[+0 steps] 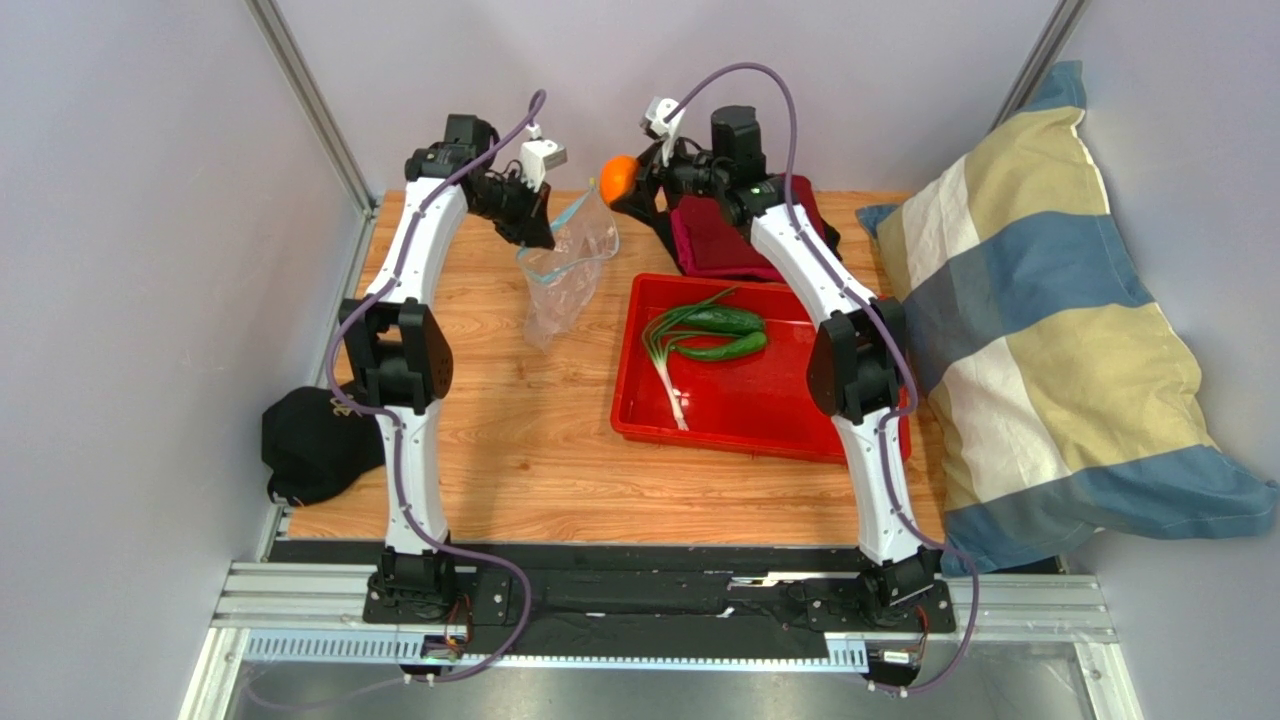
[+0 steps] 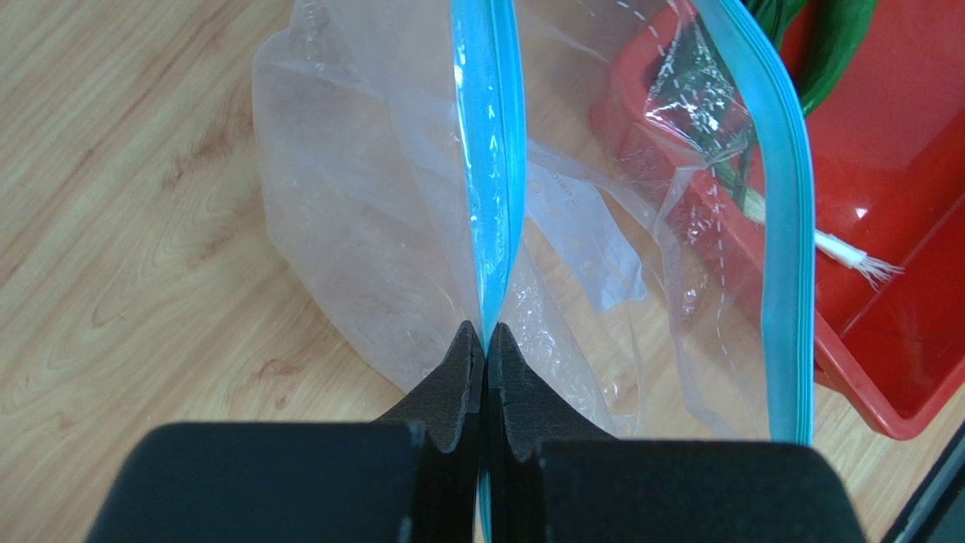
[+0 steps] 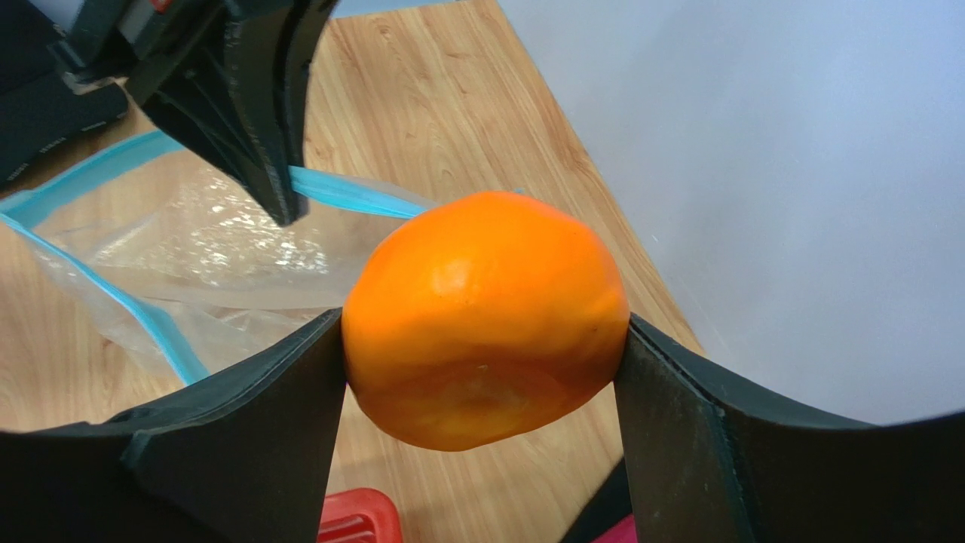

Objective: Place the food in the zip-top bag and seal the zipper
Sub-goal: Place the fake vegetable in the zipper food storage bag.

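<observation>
My left gripper (image 2: pixel 485 330) is shut on one side of the zipper (image 2: pixel 489 170) and holds the clear zip-top bag (image 1: pixel 567 270) up with its mouth hanging open at the back of the table. The other zip strip (image 2: pixel 782 226) curves away to the right. My right gripper (image 3: pixel 481 339) is shut on the orange fruit (image 3: pixel 485 317), held high beside the bag's mouth; the fruit also shows in the top view (image 1: pixel 618 179). Two long green vegetables (image 1: pixel 724 333) and a green onion (image 1: pixel 669 375) lie in the red tray (image 1: pixel 781 408). The chili and the dark piece are out of view.
A dark red cloth (image 1: pixel 721 237) lies behind the tray under my right arm. A striped pillow (image 1: pixel 1052 330) leans at the table's right edge. A black cap (image 1: pixel 316 443) sits at the left edge. Grey walls close the back.
</observation>
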### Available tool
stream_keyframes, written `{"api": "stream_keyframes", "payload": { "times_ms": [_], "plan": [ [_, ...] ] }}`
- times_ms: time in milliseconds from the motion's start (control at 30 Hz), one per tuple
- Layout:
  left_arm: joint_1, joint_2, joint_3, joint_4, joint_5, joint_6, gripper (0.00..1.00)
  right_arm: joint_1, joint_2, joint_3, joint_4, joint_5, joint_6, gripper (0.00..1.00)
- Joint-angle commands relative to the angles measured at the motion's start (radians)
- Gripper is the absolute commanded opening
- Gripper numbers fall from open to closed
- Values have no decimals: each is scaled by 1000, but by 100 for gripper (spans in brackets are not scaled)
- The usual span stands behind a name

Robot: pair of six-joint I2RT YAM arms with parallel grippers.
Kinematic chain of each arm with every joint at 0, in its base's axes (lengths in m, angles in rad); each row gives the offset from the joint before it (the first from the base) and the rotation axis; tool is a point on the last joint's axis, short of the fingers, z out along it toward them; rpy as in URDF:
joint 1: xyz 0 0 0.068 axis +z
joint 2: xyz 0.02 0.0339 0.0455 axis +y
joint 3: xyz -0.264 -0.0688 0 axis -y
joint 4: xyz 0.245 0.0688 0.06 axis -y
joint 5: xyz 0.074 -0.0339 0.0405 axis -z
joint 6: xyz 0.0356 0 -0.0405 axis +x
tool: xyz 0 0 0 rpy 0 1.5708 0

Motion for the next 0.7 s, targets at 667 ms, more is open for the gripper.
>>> {"api": "stream_keyframes", "payload": {
  "times_ms": [667],
  "plan": [
    [12, -11, -37, 109, 119, -64, 0, 122, -73, -83, 122, -52, 52, 35]
  ]
}}
